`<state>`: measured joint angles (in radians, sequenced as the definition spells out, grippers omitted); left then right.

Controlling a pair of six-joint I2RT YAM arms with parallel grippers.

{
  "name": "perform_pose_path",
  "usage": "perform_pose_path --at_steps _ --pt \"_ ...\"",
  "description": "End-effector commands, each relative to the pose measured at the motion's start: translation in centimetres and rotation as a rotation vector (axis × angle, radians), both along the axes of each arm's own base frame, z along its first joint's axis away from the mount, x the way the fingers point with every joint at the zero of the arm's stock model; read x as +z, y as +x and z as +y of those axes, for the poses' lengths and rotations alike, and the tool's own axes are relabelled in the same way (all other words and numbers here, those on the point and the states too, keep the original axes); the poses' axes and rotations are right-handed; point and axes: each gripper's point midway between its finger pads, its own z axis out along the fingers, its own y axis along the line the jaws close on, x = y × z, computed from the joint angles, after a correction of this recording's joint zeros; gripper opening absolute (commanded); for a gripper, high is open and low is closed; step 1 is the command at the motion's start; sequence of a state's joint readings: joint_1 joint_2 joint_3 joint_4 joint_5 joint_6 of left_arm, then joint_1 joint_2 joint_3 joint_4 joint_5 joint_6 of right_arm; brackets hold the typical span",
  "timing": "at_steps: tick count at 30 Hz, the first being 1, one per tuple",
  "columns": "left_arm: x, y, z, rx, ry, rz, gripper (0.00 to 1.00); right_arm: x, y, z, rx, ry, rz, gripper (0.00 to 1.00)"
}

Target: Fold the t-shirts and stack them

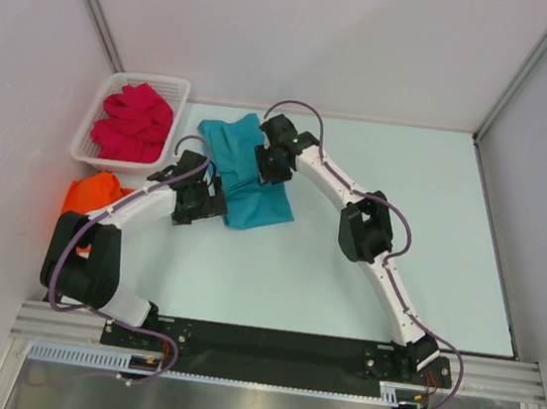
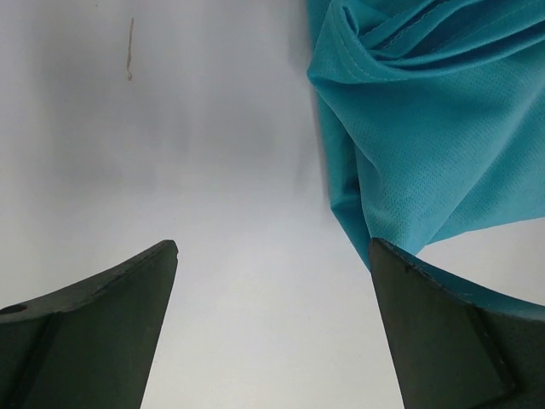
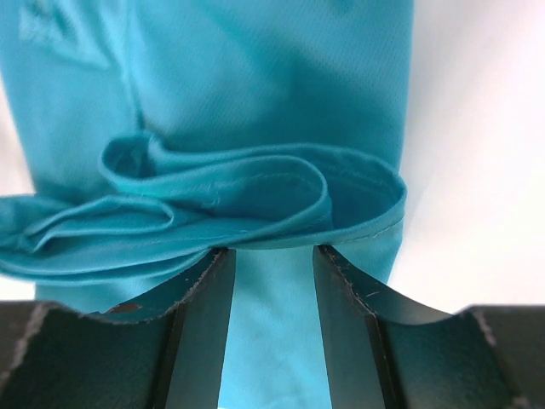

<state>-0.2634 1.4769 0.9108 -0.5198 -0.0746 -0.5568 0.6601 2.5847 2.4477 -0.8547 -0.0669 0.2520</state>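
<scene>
The teal-blue t-shirt [image 1: 247, 176] lies partly folded on the table, left of centre. My left gripper [image 1: 199, 202] is open and empty at its left edge; in the left wrist view [image 2: 274, 247] the right fingertip [image 2: 400, 281] meets the cloth's edge [image 2: 426, 145]. My right gripper [image 1: 271, 160] is low over the shirt's far part. Its jaws [image 3: 271, 250] stand a little apart, with a bunched fold of teal cloth [image 3: 255, 200] across their tips, not pinched. The bright orange t-shirt [image 1: 93, 192] lies crumpled at the left edge. The crimson-pink t-shirt [image 1: 134, 123] is heaped in the basket.
A white lattice basket [image 1: 88, 132] stands at the back left corner, next to the left wall. The pale table [image 1: 404, 201] runs to the right wall and to the black base rail [image 1: 266, 343] at the near edge.
</scene>
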Motion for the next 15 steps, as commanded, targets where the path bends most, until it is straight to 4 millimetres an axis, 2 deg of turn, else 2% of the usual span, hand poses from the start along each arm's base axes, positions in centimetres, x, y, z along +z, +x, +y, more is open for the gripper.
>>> perform_pose_path --at_steps 1,5,8,11,15 --pt "1.1 0.4 -0.1 -0.023 0.006 -0.033 1.0 0.7 3.3 0.1 -0.013 0.059 -0.067 0.47" --pt "1.4 0.2 0.0 -0.025 0.008 -0.037 1.0 1.5 5.4 -0.7 -0.049 0.103 -0.099 0.46" --pt "1.4 0.0 0.0 -0.024 0.01 -0.034 1.0 2.3 6.0 -1.1 -0.063 0.123 -0.108 0.46" --pt "1.0 0.0 0.0 -0.02 0.011 -0.022 1.0 3.2 5.8 -1.3 -0.056 0.123 -0.117 0.46" --pt "0.7 0.4 -0.7 -0.018 0.002 -0.03 1.0 4.4 4.6 -1.8 -0.038 0.091 -0.121 0.47"
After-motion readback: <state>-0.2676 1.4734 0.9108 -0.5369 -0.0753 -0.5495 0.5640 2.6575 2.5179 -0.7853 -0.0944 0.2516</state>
